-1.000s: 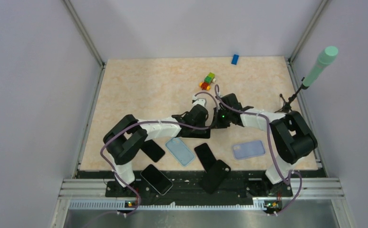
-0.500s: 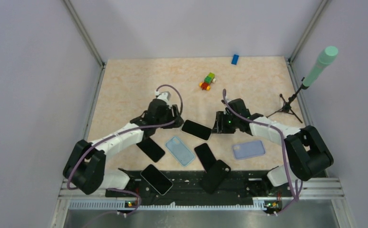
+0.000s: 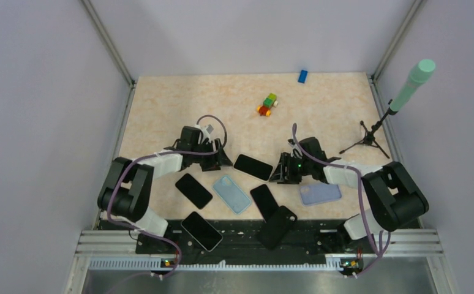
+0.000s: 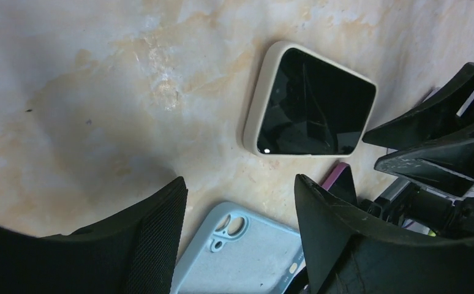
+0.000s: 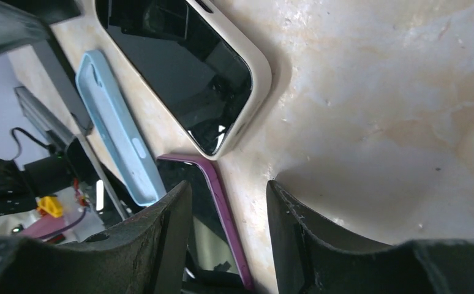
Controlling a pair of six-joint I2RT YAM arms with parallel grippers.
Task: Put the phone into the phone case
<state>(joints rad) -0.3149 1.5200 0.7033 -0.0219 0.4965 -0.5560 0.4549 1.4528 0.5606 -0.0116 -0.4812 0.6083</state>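
The phone [image 3: 253,166] lies flat on the table [image 3: 173,104], screen up, inside a cream case [image 5: 261,72]. The left gripper [image 3: 221,160] sits just left of the phone, jaws wide apart and holding nothing. The right gripper [image 3: 280,174] sits just right of the phone, jaws partly apart and holding nothing too. A light blue case [image 3: 231,194] lies near the phone.

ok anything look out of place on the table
Yes: a phone and a black case at the near edge lie partly off the table, over the black mounting rail that carries the arms.
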